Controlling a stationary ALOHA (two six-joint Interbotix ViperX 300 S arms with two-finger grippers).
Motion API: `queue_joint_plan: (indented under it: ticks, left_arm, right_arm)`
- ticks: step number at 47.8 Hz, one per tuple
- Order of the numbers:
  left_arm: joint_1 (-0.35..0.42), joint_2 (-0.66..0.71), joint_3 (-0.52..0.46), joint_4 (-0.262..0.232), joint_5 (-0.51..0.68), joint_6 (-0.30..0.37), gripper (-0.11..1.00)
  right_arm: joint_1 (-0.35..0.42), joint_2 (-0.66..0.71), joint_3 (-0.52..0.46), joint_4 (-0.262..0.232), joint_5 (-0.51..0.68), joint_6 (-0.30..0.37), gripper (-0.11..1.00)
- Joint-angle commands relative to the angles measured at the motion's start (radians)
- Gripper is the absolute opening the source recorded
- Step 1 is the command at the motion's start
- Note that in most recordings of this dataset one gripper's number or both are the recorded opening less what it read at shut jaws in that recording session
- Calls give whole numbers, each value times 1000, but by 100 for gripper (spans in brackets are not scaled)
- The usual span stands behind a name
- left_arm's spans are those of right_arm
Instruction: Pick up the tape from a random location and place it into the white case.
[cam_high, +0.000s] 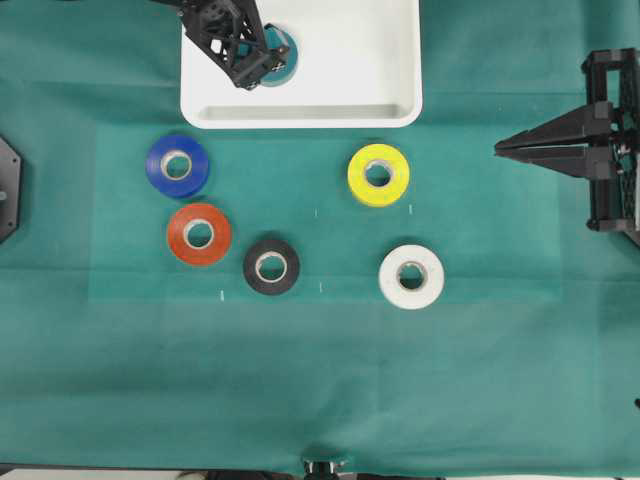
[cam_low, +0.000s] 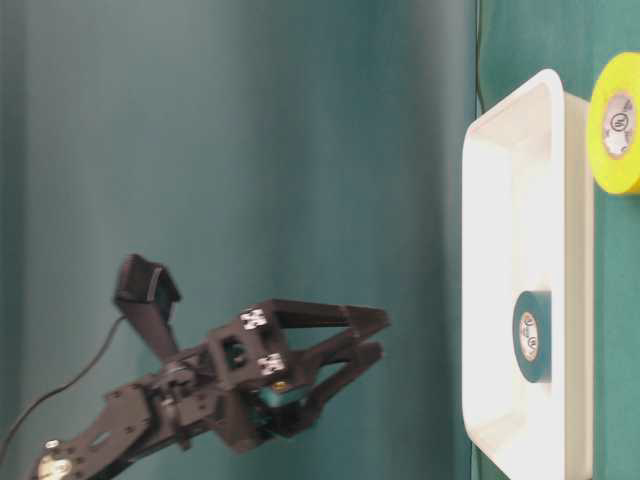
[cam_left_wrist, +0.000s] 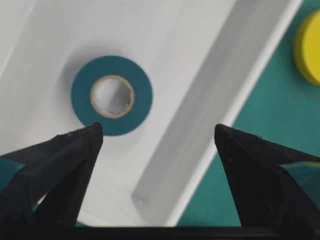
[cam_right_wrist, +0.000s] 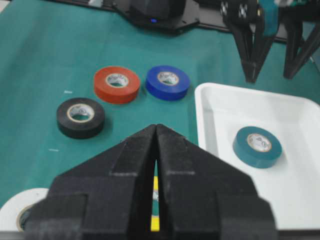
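Lying flat in the white case (cam_high: 330, 60) a bit left of its middle, the tape (cam_left_wrist: 111, 95) sits free. Left pincer (cam_left_wrist: 157, 137) hangs above it, spread wide, w/ nothing held. Right pincer (cam_right_wrist: 156, 150) clenched, empty.

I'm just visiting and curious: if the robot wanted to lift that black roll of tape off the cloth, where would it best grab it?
Probably from straight above. The black roll lies flat on the green cloth with its hole facing up, so open fingers could come down on two opposite sides of its outer wall and squeeze. The orange roll sits close on one side, so the fingers are better placed across the other direction.
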Motion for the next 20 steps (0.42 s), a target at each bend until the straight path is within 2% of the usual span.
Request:
queue_joint_plan:
  ticks: [1, 20]
  left_arm:
    - [-5, -54, -38, 2, 20, 0, 99]
    - [-15, -112, -49, 2, 63, 0, 99]
  right_arm:
    - [-2, 0, -18, 0, -3, 0, 0]
    - [-2, 0, -20, 0, -3, 2, 0]
